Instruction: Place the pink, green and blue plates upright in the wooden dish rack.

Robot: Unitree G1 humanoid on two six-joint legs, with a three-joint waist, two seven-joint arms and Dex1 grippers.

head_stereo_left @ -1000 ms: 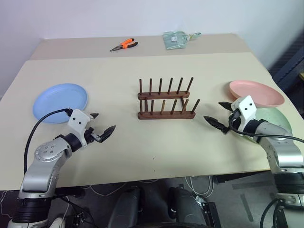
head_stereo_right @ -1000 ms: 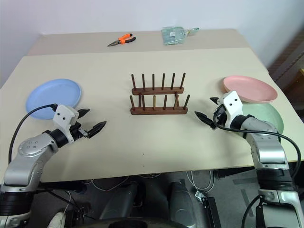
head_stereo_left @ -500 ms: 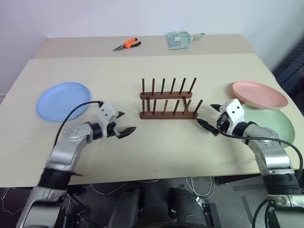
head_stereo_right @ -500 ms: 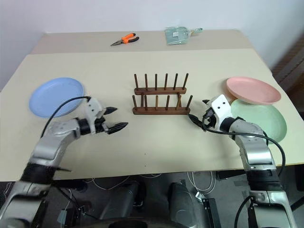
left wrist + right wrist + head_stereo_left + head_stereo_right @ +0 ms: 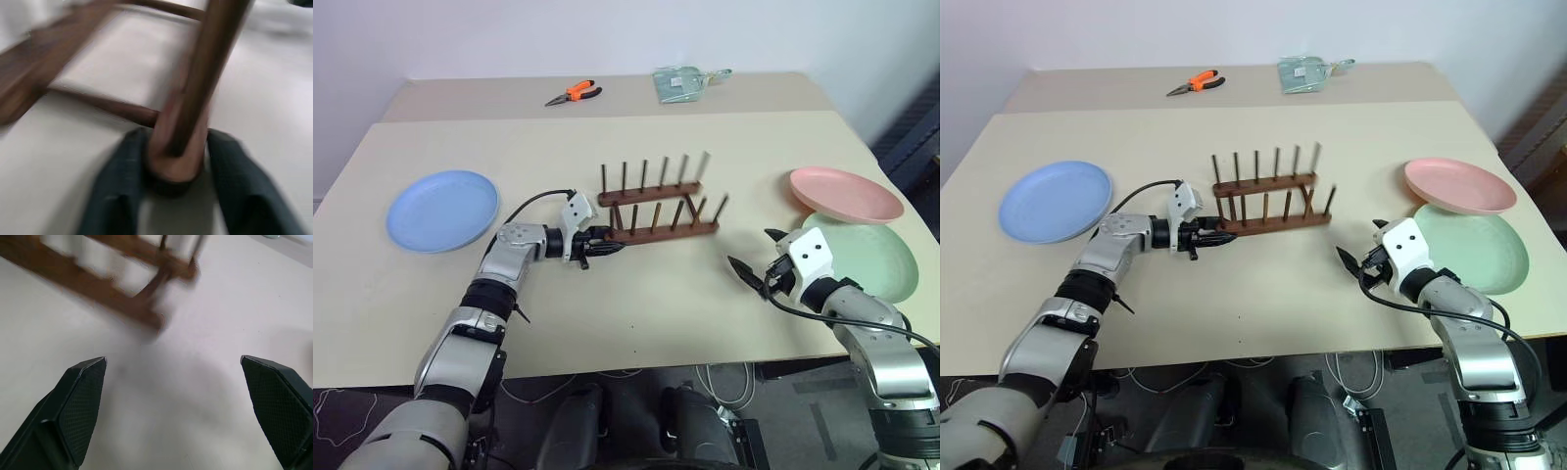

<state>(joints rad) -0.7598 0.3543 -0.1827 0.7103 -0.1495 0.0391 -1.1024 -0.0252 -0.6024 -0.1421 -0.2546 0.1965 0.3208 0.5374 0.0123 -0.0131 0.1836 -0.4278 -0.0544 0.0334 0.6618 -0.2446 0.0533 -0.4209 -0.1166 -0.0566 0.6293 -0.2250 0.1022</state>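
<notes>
Two claws working: left claw [image 5: 176,191] is clamping the dish rack [image 5: 656,211] base bar's end, frame centre; right claw [image 5: 181,406] is hovering wide, lower right.

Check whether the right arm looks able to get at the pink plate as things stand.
Probably yes: the right pincer is open, and the pink plate lies uncovered just beyond it, its near edge overlapping the green plate; nothing stands between.

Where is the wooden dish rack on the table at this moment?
In the left eye view the wooden dish rack stands mid-table, between the blue plate and pink plate; the left claw grips its near bar's end.
</notes>
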